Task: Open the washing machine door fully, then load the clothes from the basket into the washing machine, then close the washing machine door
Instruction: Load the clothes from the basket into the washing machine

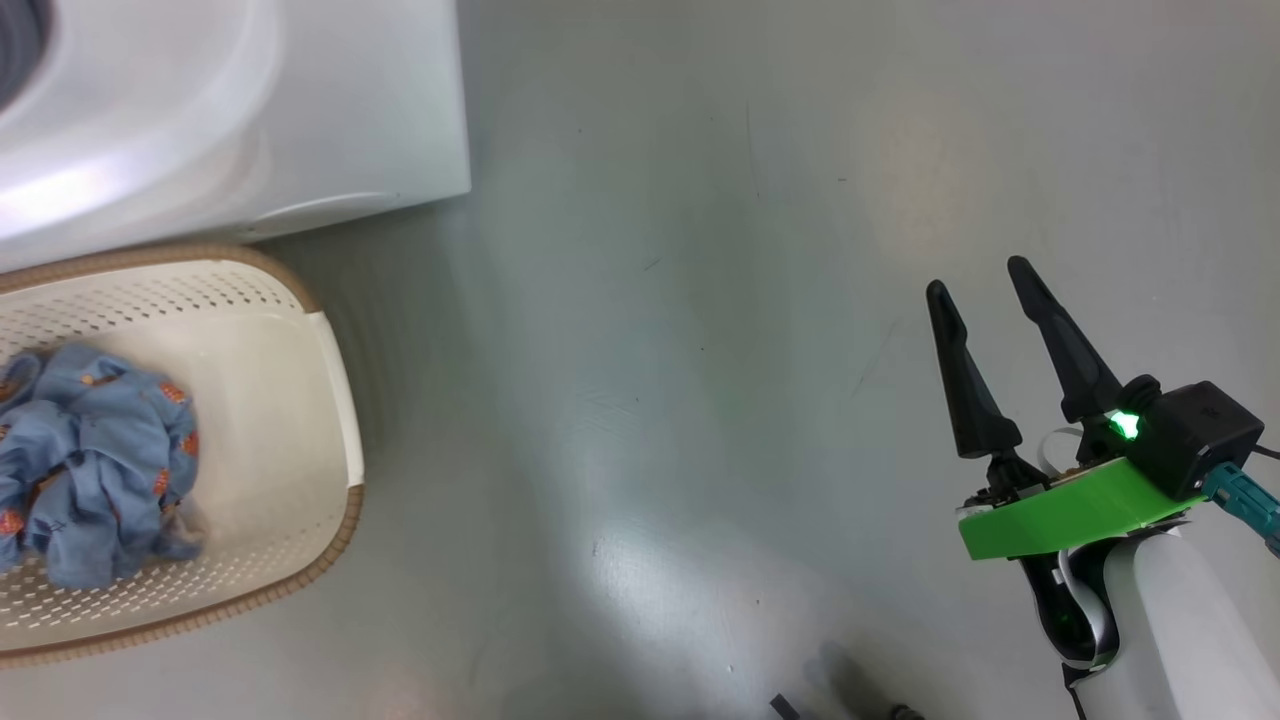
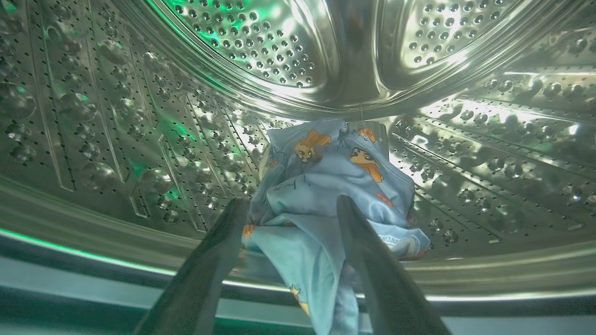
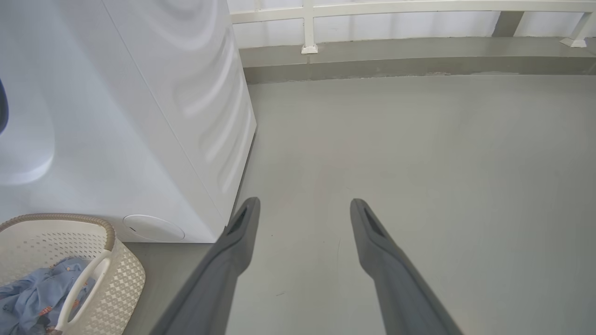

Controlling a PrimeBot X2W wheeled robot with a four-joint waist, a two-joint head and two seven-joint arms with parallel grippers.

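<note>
Claw status, head view: right claw (image 1: pixel 977 278) spread above floor (image 1: pixel 700 400); clothes (image 1: pixel 95 450) bundled in basket (image 1: pixel 270 400) beside washing machine (image 1: pixel 250 120). Left wrist view: left claw (image 2: pixel 291 202) spread inside drum (image 2: pixel 139 139), garment (image 2: pixel 326 177) loose between fingers (image 2: pixel 372 260). Right wrist view: nothing gripped. Loading step; next, withdraw, fetch basket bundle.
</note>
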